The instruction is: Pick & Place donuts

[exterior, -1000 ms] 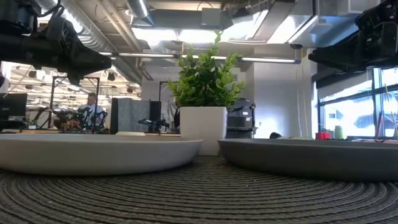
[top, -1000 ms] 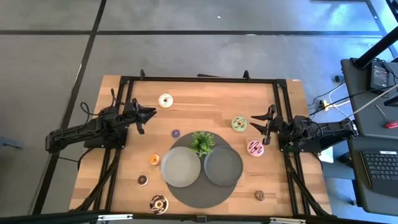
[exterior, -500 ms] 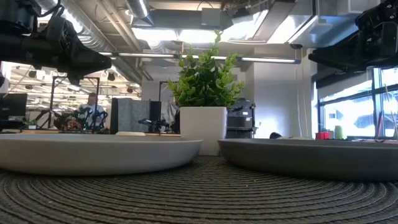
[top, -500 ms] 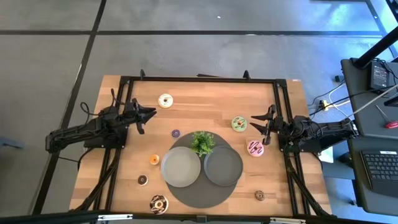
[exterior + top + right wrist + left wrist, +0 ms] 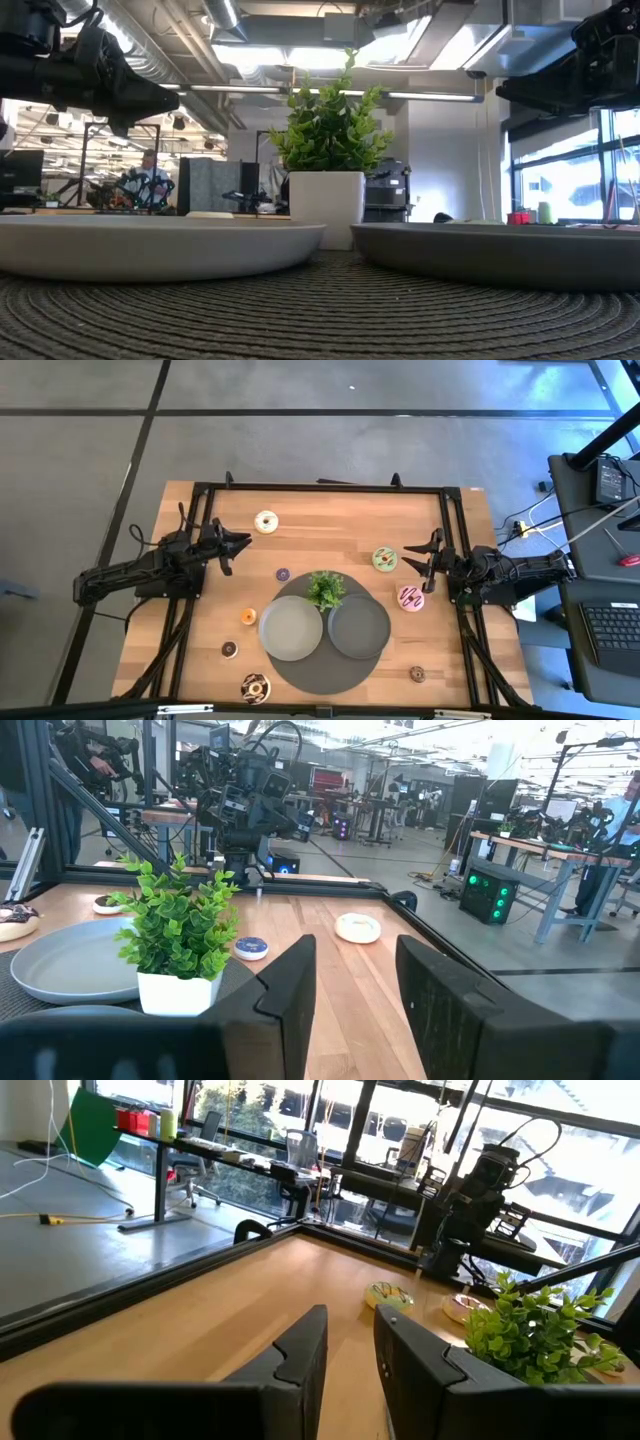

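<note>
Starting position: left gripper (image 5: 238, 544) and right gripper (image 5: 412, 560) hover with fingers spread, holding nothing. White donut (image 5: 266, 521) lies nearest the left gripper, green donut (image 5: 384, 559) beside the right; both plates (image 5: 290, 628) appear empty. Good practice is probably straddling the ring before closing.

No readable text, label, brand, number or sign appears on any surface (not in any of the four views).

Four larger donuts — white (image 5: 266, 521), green (image 5: 384, 559), pink (image 5: 411, 598), chocolate (image 5: 254, 687) — four minis (image 5: 282, 574), two grey plates (image 5: 290, 628), one plant (image 5: 325, 589), one mat (image 5: 322, 672).
</note>
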### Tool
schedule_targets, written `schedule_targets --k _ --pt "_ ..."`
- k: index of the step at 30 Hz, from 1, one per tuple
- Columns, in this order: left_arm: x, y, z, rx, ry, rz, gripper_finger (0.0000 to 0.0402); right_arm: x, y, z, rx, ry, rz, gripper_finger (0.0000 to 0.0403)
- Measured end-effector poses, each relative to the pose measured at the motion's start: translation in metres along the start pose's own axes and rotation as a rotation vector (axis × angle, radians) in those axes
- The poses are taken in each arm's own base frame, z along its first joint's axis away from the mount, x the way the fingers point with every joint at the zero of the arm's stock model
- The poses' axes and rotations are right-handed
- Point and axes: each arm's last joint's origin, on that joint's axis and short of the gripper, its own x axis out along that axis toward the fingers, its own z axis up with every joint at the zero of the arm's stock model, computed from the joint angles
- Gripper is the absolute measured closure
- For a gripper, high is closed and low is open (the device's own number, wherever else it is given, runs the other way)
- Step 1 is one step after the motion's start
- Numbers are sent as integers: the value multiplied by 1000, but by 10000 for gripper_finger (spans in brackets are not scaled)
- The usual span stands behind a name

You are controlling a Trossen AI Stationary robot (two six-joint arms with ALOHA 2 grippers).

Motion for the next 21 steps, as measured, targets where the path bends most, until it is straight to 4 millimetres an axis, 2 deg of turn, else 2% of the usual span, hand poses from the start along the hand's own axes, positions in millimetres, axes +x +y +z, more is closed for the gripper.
schedule_targets --k 12,18,21 --pt "0 0 0 27 -2 7 318 0 0 0 20 0 0 261" --pt "0 0 0 -69 -2 7 320 0 0 0 319 -1 0 261" --pt "0 0 0 -78 -3 7 319 0 0 0 361 0 1 261"
